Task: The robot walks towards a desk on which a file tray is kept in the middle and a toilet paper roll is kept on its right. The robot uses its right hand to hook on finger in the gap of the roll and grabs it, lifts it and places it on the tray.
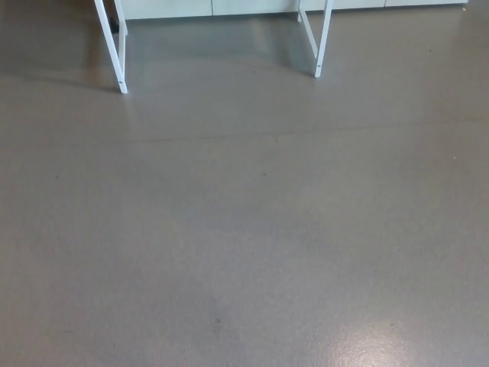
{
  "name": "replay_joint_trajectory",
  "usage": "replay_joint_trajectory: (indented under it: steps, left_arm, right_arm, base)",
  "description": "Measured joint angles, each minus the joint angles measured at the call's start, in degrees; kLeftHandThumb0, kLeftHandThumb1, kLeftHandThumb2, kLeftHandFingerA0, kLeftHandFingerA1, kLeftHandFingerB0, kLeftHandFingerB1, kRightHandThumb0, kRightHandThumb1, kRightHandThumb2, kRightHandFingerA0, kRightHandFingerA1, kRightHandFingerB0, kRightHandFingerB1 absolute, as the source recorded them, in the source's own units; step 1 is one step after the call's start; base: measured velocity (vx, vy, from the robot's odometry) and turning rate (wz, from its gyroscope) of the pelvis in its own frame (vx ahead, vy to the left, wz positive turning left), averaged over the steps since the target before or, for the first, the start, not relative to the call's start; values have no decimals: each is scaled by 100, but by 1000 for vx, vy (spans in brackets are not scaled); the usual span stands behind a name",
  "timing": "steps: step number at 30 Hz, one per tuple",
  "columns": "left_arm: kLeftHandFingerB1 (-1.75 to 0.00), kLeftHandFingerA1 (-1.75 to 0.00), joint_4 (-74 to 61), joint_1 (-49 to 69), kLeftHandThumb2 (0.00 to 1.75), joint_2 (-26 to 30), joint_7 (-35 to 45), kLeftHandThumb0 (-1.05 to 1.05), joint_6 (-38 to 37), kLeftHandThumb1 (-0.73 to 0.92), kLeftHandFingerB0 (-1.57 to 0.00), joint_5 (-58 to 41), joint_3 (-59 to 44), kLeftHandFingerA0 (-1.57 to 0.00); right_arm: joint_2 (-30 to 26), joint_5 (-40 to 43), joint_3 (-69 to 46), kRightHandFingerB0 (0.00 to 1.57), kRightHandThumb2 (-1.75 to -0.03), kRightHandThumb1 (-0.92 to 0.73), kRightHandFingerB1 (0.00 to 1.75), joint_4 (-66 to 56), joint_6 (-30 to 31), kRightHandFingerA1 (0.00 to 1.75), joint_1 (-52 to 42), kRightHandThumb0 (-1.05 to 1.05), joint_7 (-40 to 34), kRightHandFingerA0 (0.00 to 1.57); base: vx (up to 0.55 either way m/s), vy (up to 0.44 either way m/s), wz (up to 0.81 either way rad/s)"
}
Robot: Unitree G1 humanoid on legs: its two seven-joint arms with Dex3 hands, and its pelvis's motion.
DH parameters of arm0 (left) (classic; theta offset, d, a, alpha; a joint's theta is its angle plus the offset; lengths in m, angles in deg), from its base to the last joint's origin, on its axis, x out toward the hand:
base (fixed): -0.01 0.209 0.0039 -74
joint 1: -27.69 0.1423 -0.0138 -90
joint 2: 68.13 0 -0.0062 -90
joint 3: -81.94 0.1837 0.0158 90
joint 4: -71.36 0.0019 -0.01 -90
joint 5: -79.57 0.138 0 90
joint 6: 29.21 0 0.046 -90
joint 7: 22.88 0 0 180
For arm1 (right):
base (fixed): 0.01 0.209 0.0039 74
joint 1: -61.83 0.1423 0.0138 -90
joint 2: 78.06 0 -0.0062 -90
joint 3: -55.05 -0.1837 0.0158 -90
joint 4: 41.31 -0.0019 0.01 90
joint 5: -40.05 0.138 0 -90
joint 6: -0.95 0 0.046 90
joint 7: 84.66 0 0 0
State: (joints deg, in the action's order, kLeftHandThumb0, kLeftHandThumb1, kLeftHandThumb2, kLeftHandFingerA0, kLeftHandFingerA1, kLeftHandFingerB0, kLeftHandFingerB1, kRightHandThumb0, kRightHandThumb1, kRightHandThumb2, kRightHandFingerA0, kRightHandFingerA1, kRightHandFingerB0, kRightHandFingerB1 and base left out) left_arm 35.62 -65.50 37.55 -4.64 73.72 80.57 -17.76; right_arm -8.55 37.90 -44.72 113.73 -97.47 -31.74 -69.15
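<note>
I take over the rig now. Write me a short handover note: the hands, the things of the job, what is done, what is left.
Hands: neither robot hand is in view.
Things: only grey floor and two white desk legs at the top show. The desktop, the tray and the roll are out of frame.
Done: nothing on the roll can be seen.
Left: reach the desk, hook the roll, lift it, place it on the tray.

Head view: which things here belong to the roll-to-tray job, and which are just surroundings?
Belongs to the job:
- white desk legs, top edge; the desktop, tray and roll are out of frame
- neither robot hand shows

Just surroundings:
- grey floor
- pale wall base behind the legs
</note>
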Motion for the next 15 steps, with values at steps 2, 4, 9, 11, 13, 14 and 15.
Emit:
replay_joint_trajectory:
  steps: [2, 4, 9, 11, 13, 14, 15]
  left_arm:
    - [-60, -63, 12, -18, 124, 0, -11, -56, 1, 60, -1, 5, 8, -3]
    - [-64, -68, 34, -43, 121, 2, -25, -54, 0, 55, -10, 15, 31, -12]
    - [-81, -94, 96, -58, 75, 1, -40, -93, 0, 92, -19, 5, 5, -22]
    - [-79, -88, 69, -59, 74, 1, -45, -95, 0, 92, -23, 6, 4, -24]
    - [-61, -65, 70, -58, 120, 0, -47, -51, 0, 55, -7, 7, 4, -11]
    - [-60, -65, 51, -52, 123, 0, -47, -58, 0, 59, 0, 4, -2, -5]
    - [-61, -66, 21, -42, 124, 0, -45, -58, 1, 60, 0, -1, -11, -4]
  right_arm:
    - [-7, -24, 42, 2, -103, -62, 25, 12, -3, 46, 8, -75, -32, 2]
    - [-14, -33, 41, 2, -102, -64, 20, 8, -8, 47, 10, -80, -55, 2]
    - [-37, -31, 32, 0, -106, -65, 24, -8, -10, 37, 0, -74, -62, 0]
    - [-52, -58, 76, 0, -106, -64, 23, -15, -10, 38, 1, -74, -80, 0]
    - [-70, -77, 101, 2, -104, -63, 24, -24, -10, 42, -6, -74, -87, 2]
    - [-74, -76, 94, 1, -103, -66, 19, -16, -18, 47, -6, -81, -88, 2]
    - [-74, -75, 84, 2, -103, -65, 20, -2, -30, 46, -6, -79, -92, 2]
  base:
    - [0, 0, 0]
    - [0, 0, 0]
    - [0, 0, 0]
    - [0, 0, 0]
    - [0, 0, 0]
    - [0, 0, 0]
    - [0, 0, 0]
